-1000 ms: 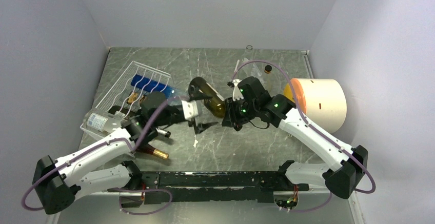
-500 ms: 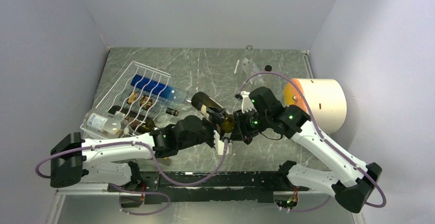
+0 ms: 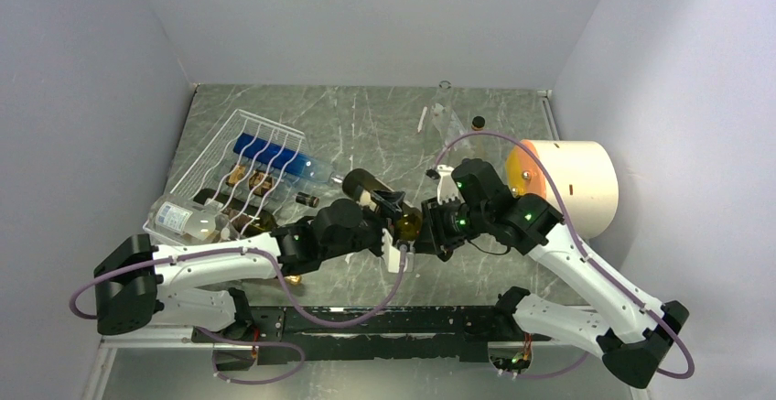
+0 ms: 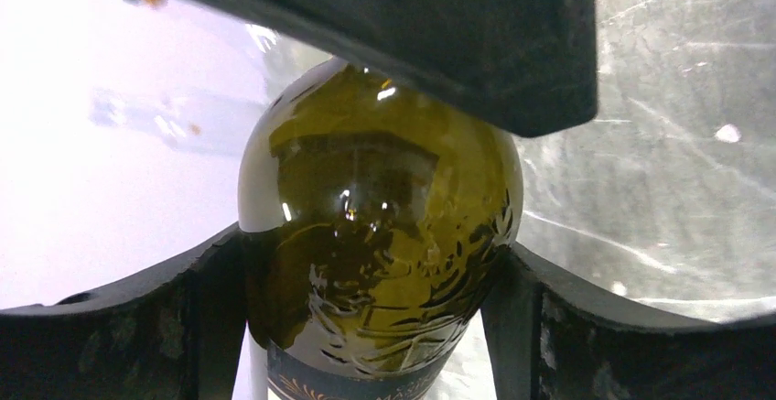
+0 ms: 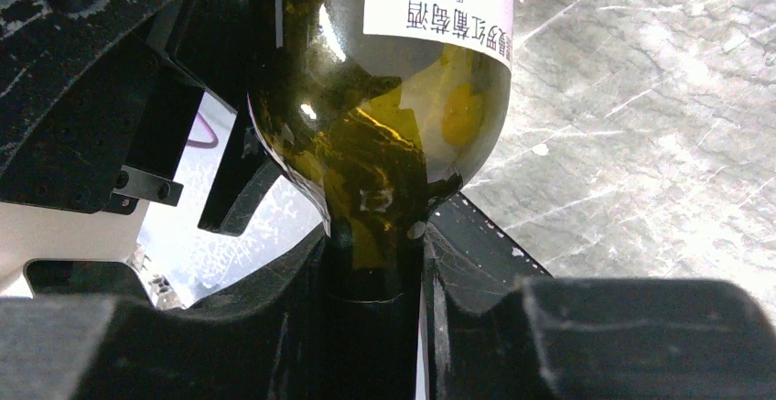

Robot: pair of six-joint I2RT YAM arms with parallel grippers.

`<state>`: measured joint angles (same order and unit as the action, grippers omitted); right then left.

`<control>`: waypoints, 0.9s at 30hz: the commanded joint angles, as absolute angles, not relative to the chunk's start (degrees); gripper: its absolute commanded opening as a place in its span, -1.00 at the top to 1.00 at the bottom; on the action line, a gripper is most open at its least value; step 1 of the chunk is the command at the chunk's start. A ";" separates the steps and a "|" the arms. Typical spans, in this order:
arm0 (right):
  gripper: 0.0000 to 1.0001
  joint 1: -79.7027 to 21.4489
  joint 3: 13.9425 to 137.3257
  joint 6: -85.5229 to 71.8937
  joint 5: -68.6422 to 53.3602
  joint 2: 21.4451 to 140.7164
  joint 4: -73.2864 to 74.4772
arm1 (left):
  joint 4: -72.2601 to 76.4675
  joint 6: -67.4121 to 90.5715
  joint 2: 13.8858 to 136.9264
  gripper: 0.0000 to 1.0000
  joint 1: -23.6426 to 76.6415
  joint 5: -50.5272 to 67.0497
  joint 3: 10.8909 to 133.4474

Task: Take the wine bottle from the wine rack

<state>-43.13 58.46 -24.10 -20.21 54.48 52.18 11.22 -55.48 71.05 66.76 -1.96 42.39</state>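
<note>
The olive-green wine bottle (image 3: 366,185) is off the white wire wine rack (image 3: 212,160), held over the table's middle, base toward the far left. My right gripper (image 3: 424,224) is shut on its neck; in the right wrist view the neck (image 5: 380,235) sits between the dark fingers (image 5: 476,254), with the white back label above. My left gripper (image 3: 390,228) is shut on the bottle's shoulder; in the left wrist view both fingers (image 4: 128,336) press the glass (image 4: 380,226) from either side.
The rack at the far left holds a blue bottle (image 3: 273,155) and brown bottles (image 3: 249,180). A clear bottle (image 3: 179,218) lies at its near corner. The dark neck of a rack bottle (image 3: 307,200) sticks out over the table. A cream cylinder with orange face (image 3: 575,185) stands right.
My left arm came down over the table's middle and its gripper went onto the bottle. My right gripper carried the bottle slightly nearer and rightward.
</note>
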 commanded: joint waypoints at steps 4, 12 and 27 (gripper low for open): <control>-0.59 -43.35 66.19 -22.54 -6.40 54.50 46.79 | 14.73 -39.67 72.21 0.86 61.85 -2.98 45.30; -0.91 -43.33 62.91 -28.15 6.60 45.74 38.75 | 15.06 -27.79 73.22 0.86 60.28 -0.50 48.39; -0.76 -43.34 43.24 -6.50 -15.51 28.07 8.43 | 14.97 -11.26 74.84 0.86 54.31 26.48 52.15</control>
<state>-43.20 45.93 -16.71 -3.03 28.69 20.78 8.49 -16.14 75.09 55.64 13.17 47.75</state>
